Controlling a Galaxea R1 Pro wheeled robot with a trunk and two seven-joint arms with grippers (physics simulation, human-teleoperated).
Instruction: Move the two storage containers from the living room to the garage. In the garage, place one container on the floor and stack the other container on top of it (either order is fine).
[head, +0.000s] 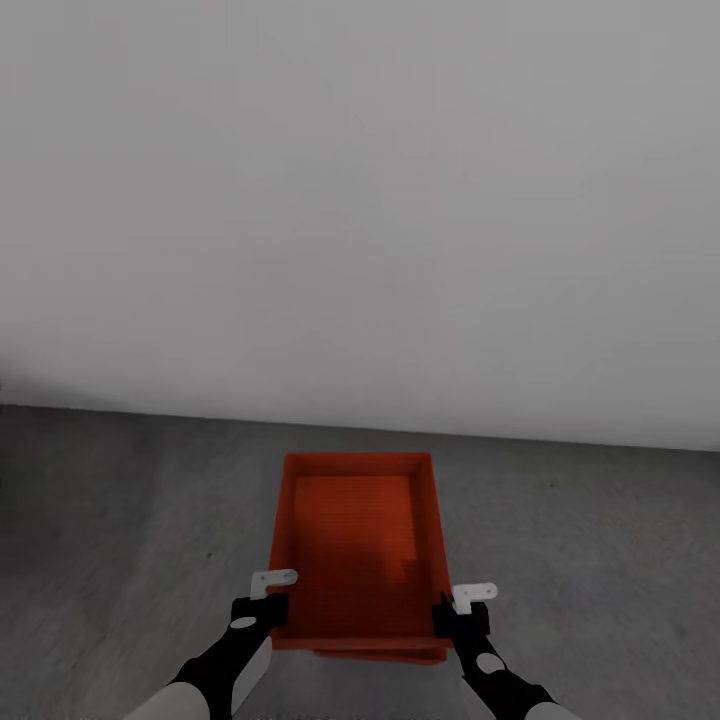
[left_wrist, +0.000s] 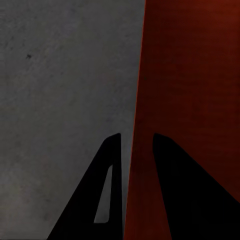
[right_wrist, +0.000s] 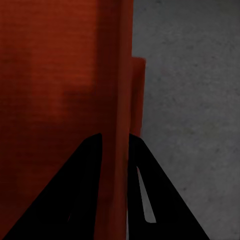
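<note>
The smooth red-orange rectangular open storage bin (head: 355, 540), long axis running 6 to 12 toward the plain white wall (head: 360, 200), sits over a like bin's edge (right_wrist: 138, 95) above mottled grey concrete floor (head: 120, 500), its side walls pinched by left claw (head: 268, 600) and right claw (head: 455, 612).

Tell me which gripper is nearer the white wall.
Neither clearly: left gripper clamps the container's left wall, right gripper its right wall, both at its near end, about level and equally far from the white wall.
</note>
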